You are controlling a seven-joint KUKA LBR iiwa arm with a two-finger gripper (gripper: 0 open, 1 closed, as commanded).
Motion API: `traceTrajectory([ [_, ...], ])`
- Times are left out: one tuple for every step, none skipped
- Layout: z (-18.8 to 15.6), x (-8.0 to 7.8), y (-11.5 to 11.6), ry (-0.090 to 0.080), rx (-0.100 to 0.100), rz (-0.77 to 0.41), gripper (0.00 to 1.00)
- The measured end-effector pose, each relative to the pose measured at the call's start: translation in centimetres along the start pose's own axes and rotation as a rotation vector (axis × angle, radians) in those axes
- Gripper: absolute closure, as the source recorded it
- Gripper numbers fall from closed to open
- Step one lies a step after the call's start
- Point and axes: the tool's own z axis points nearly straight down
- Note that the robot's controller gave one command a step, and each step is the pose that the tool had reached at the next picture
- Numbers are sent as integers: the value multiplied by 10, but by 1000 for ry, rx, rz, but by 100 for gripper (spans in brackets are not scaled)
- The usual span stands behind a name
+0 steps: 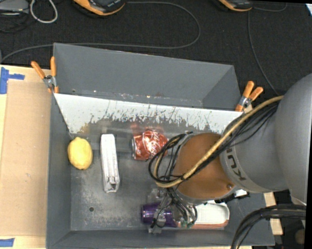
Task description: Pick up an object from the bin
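**Gripper low beside the purple object, lower right of bin**

We log the arm entering from the right of the camera view, its grey body covering the right-hand corner of the bin. The orange cover at the wrist sits above the right half of the bin floor. Black and yellow cables loop out from its left side.

Below the cover, toward the bin wall at the lower edge of the view, the gripper is down close to the floor. Dark parts and wiring overlap there. We cannot tell whether it is spread or pressed together, nor whether it pinches anything.

The purple object, small and rounded, lies on the floor just left of the gripper. It is close to the lower wall and right of the bin's middle. In this view it meets the gripper's edge, but we cannot confirm real contact.

Other contents:
- A white flat pack with a red-orange lower edge lies just right of the gripper, partly under the arm.
- A red crumpled can lies near the back slope, just left of the orange cover, with a cable loop crossing its right side.
- A white tube lies left of middle, its length running front to back, well apart from the gripper.
- A yellow lemon-shaped fruit lies beside the tube near the left wall, not touching it.
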Motion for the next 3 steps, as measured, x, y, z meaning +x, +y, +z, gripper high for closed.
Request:
traceTrajectory([
  [0, 0, 0, 0, 0, 2, 100],
  [0, 0, 0, 0, 0, 2, 100],
  [-20, -30, -28, 2, -2, -398, 100],
])
